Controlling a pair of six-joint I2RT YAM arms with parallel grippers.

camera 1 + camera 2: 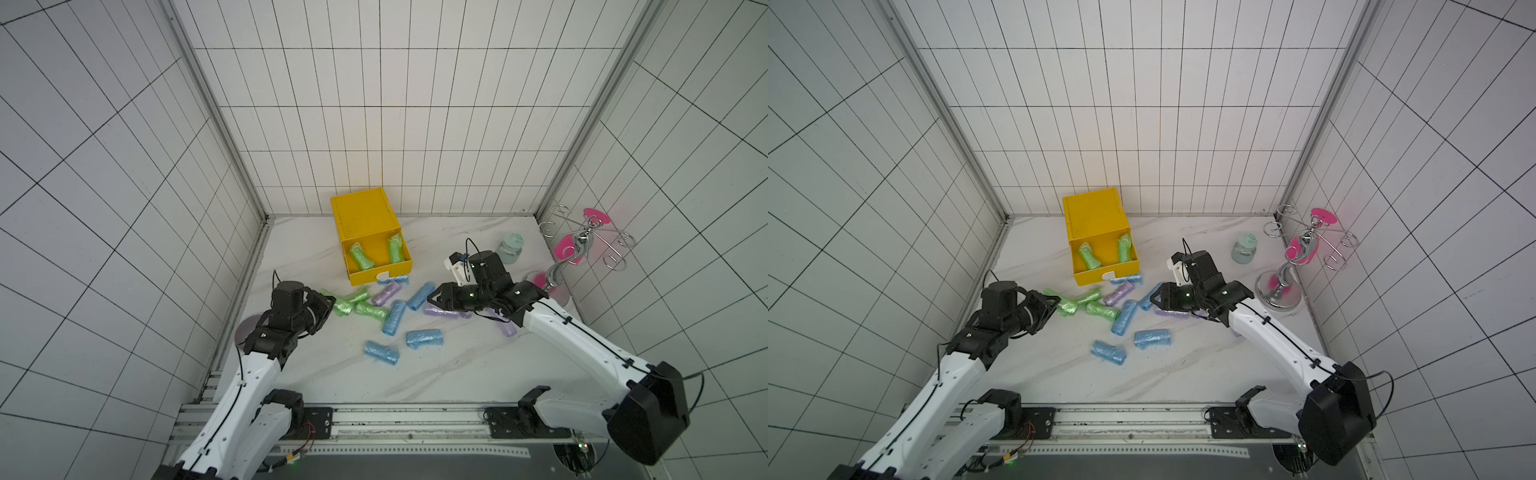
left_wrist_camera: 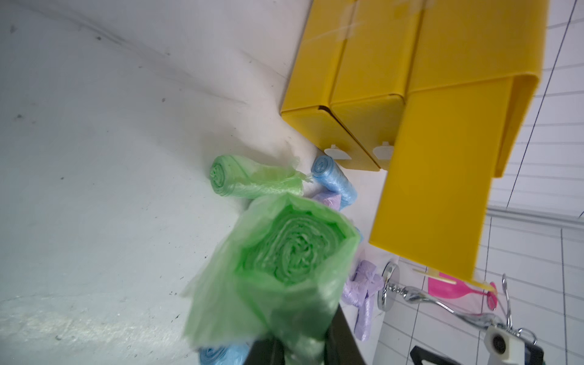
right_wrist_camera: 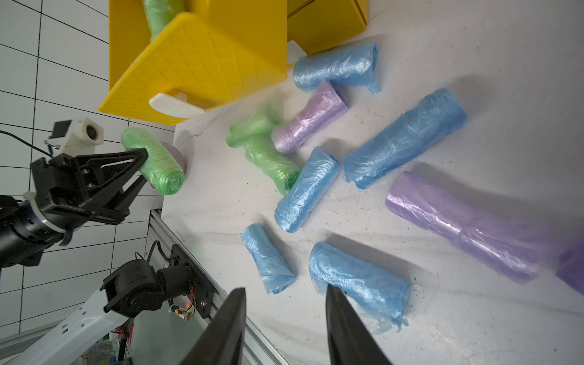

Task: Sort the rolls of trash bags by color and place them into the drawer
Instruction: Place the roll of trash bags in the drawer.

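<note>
Top views, drawer (image 1: 376,274): pulled open at the counter's (image 1: 436,374) back edge, two green rolls (image 1: 360,257) inside.
Top views, loose rolls (image 1: 394,318): green, blue and lilac, scattered mid-counter in front of the drawer.
Top views, left tool (image 1: 330,305): near the counter's left edge, closed; its load, a green roll, shows at its fingertips.
Left wrist, held green roll (image 2: 287,252): seen end-on, clamped between the dark fingers (image 2: 343,338).
Right wrist, left tool (image 3: 145,164): gripping that roll around its middle, by the counter's left edge.
Right wrist, right tool (image 3: 286,287): jaws apart, nothing between them, above blue rolls (image 3: 357,278).
</note>
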